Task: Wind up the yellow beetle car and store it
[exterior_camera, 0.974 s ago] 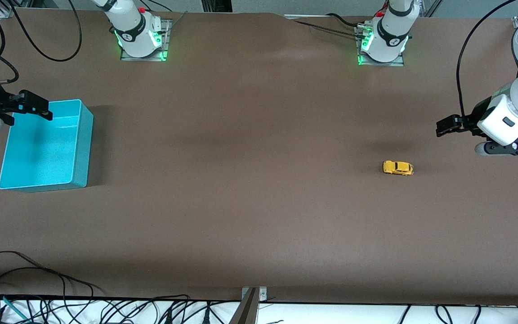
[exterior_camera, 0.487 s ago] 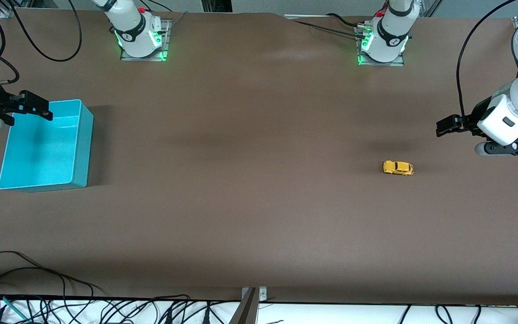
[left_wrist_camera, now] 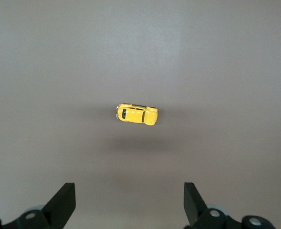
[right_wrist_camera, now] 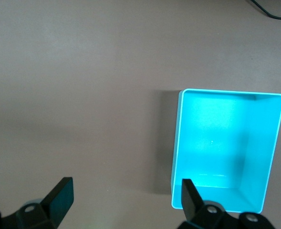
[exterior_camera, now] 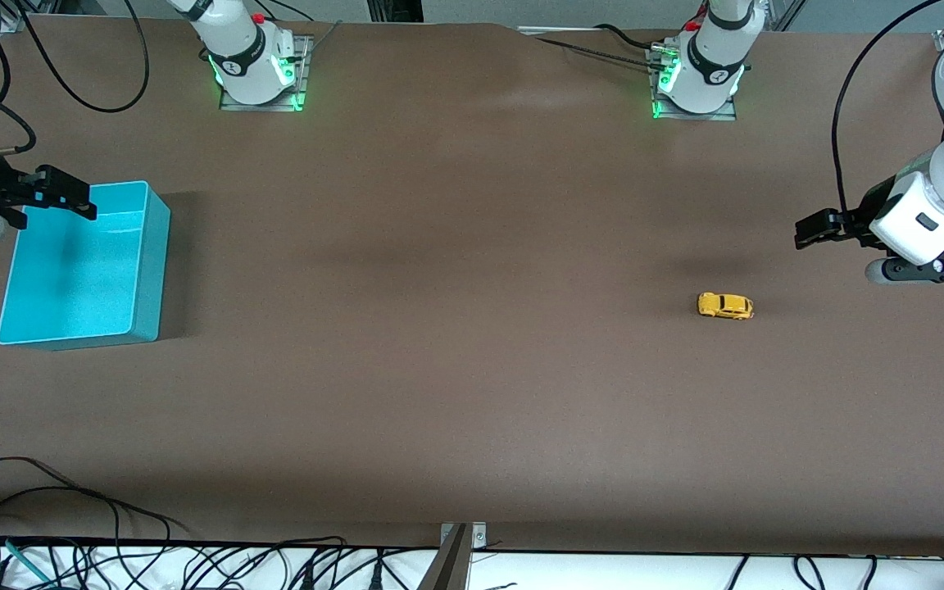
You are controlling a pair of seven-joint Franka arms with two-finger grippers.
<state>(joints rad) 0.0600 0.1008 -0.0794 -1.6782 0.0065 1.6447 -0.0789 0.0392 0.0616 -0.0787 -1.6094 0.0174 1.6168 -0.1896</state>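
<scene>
Left gripper (exterior_camera: 805,231), fingers spread, hung over bare table at the tiny yellow beetle-shaped toy car's (exterior_camera: 725,306) one o'clock; right gripper (exterior_camera: 70,197), likewise spread, waited over the teal plastic bin (exterior_camera: 140,270).

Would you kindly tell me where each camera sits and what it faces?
Front view: high across the table, facing both arms; shows the left gripper, the right gripper, the yellow beetle car and the teal bin.
Left wrist view: looks down past open jaws; shares the car.
Right wrist view: down past open jaws; shares the bin.
</scene>
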